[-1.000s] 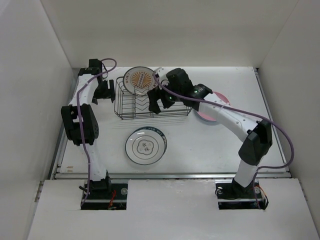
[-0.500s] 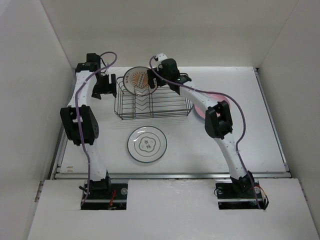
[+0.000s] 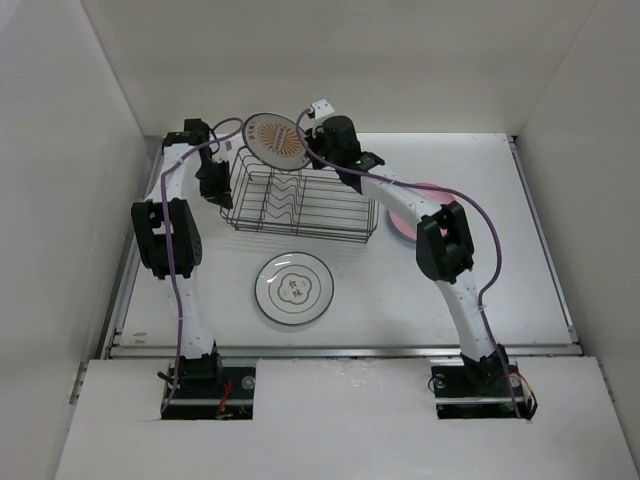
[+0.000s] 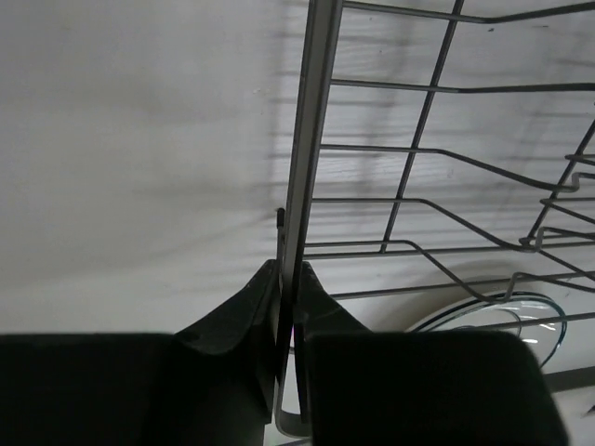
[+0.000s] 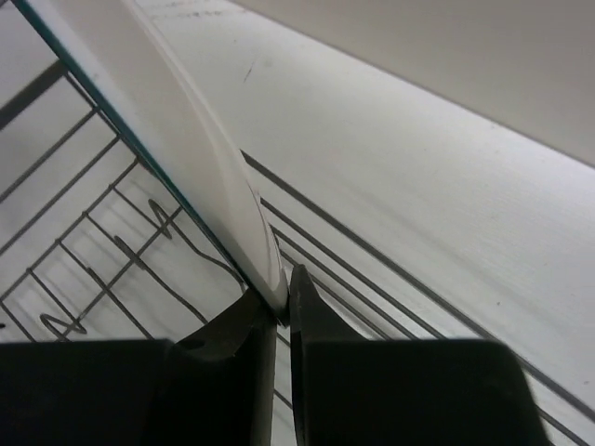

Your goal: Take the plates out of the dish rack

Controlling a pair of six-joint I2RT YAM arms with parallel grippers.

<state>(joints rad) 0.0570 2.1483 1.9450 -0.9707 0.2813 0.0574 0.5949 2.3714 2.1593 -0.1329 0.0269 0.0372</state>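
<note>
A: One plate with an orange middle (image 3: 277,138) is up over the far end of the dish rack (image 3: 300,205), we see from above.
B: At our left wrist, the left jaws pinch tight on the rack's edge wire (image 4: 311,139).
A: At our right wrist, the right jaws squeeze that plate's rim.

Orange-centred plate (image 3: 277,137) aloft, wire rack (image 3: 290,200) seemingly tilted
</note>
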